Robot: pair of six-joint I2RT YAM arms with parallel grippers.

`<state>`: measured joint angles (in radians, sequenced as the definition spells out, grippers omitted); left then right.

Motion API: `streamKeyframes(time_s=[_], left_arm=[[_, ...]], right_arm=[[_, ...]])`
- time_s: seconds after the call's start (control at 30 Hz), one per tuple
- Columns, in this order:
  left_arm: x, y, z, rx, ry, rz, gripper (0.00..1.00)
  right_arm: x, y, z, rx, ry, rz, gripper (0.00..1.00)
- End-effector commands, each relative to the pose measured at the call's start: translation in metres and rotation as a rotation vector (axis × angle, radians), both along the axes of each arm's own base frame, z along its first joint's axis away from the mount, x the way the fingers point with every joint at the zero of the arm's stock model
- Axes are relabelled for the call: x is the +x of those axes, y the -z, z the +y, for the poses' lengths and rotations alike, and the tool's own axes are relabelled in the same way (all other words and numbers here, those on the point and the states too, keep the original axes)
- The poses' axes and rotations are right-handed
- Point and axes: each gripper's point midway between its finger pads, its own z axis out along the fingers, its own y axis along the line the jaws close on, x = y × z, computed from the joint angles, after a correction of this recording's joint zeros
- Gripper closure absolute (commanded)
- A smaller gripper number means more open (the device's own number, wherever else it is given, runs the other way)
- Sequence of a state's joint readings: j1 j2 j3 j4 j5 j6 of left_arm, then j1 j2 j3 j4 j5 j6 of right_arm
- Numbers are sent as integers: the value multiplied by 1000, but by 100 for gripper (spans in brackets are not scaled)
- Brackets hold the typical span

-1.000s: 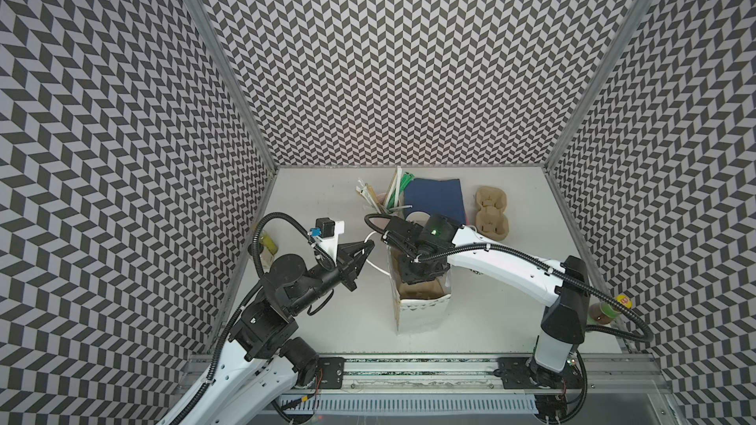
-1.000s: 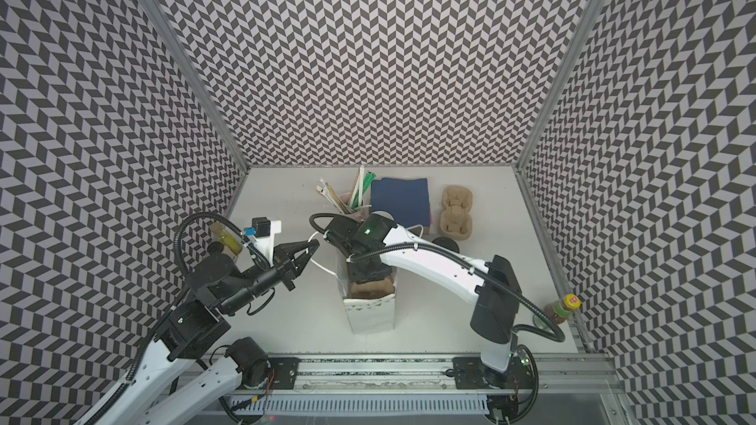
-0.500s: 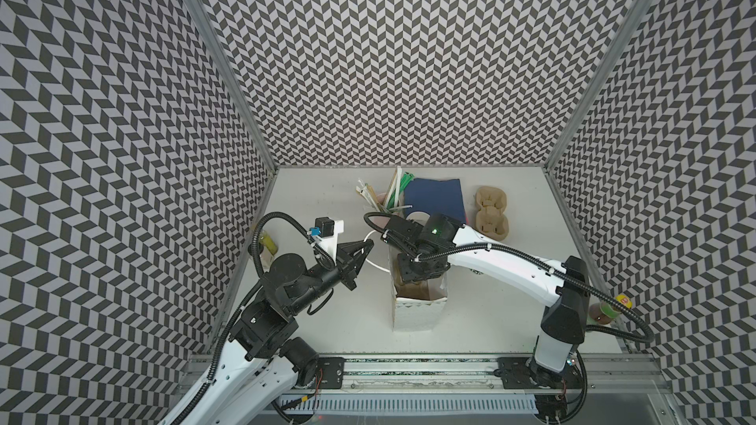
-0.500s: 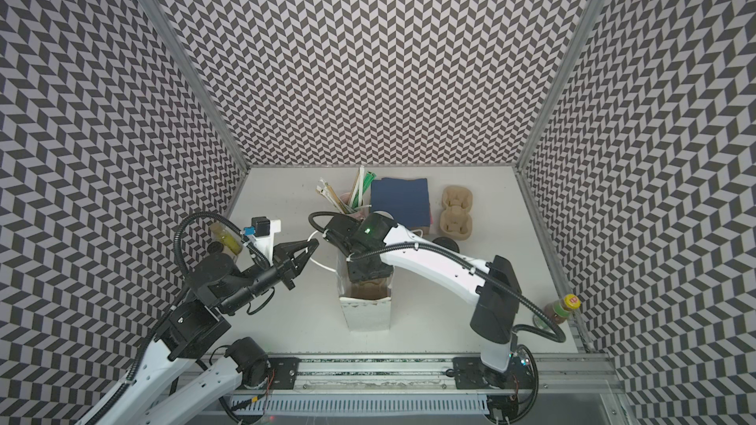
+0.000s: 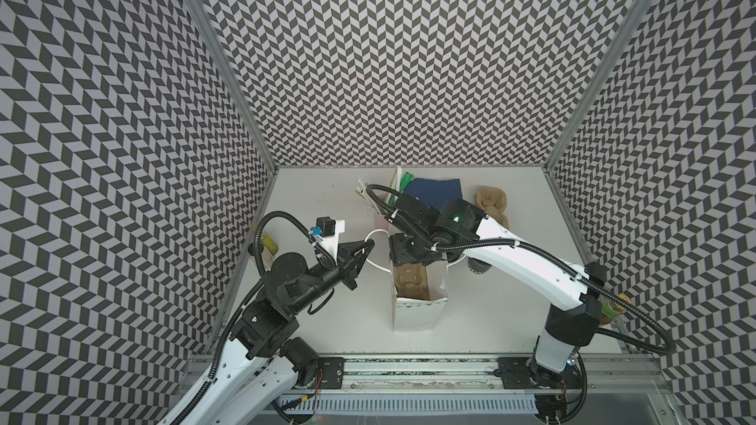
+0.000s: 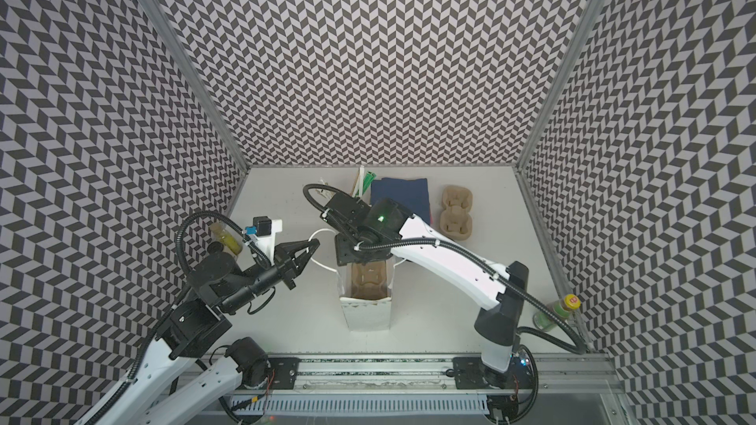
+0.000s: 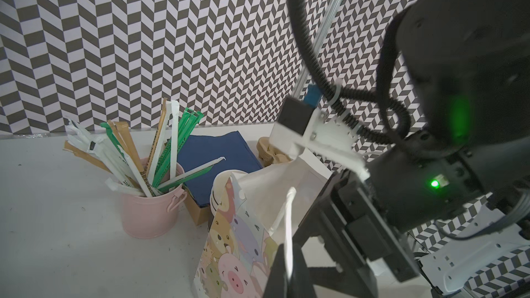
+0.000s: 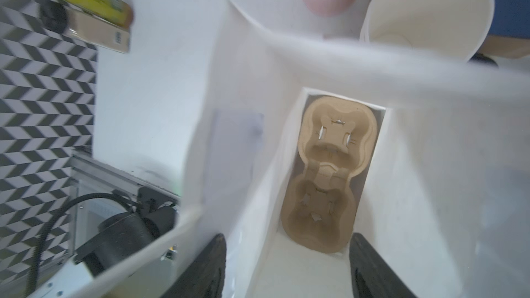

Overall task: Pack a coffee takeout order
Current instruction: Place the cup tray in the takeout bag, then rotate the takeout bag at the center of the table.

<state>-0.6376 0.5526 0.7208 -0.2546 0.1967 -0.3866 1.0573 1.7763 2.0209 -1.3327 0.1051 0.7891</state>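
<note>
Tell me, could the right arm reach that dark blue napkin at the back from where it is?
Probably yes. The right gripper hangs open and empty over the bag, and the navy napkin lies just behind it with its top mostly uncovered; only one straw leans over it.

light is even, diffuse, from overhead; both top views are bright, the table (image 5: 491, 320) pale with soft, short shadows beside the paper bag (image 5: 417, 312). the chevron walls (image 5: 102, 157) stretch large toward the frame edges. right wrist view: the paper bag near the lens is smeared and washed out white; the carrier (image 8: 327, 173) deep inside reads fairly sharp. left wrist view: straws (image 7: 160, 150) crisp, right arm (image 7: 459, 38) dark with little detail, its green led (image 7: 434, 184) blooming, bag handle (image 7: 288, 219) nearly clipped white.
</note>
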Motion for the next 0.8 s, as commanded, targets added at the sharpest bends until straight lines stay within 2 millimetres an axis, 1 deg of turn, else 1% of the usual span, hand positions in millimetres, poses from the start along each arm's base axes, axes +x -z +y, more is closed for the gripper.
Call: streamKeyframes(time_s=[0.0,0.03,0.1,0.17,0.2,0.3,0.37,0.47,0.53,0.67,0.7,0.77], left_arm=[[2,-1,0,-3,0,-6,100],[1,-1,-1,-2,3,-4,100],[2,-1,-1,-2,2,-4,100],[2,-1,0,-1,-1,-4,100],[2,-1,0,0,-4,-5,100],[3,0,1,2,-10,-3,100],[4,2,1,4,-12,1,100],[5,2,-1,6,-11,5,100],[6,3,-1,8,-9,5,100],[6,4,-1,9,-10,7,100],[6,4,-2,10,-10,8,100],[7,5,-1,12,-12,11,100]], right_arm=[[1,-54,-5,120,-5,-96,33],[2,-64,-5,138,-10,-117,33],[4,-89,-8,169,-20,-193,32],[3,-105,-10,194,-50,-230,30],[2,-110,-13,196,-55,-248,31],[-1,-125,-30,186,-31,-323,32],[-8,-126,-42,184,-28,-328,32],[-26,-118,-49,180,-42,-309,33],[-35,-114,-59,169,-11,-322,33],[-50,-128,-86,267,70,-314,33],[-55,-125,-90,277,73,-300,33],[-65,-107,-95,267,70,-246,33]])
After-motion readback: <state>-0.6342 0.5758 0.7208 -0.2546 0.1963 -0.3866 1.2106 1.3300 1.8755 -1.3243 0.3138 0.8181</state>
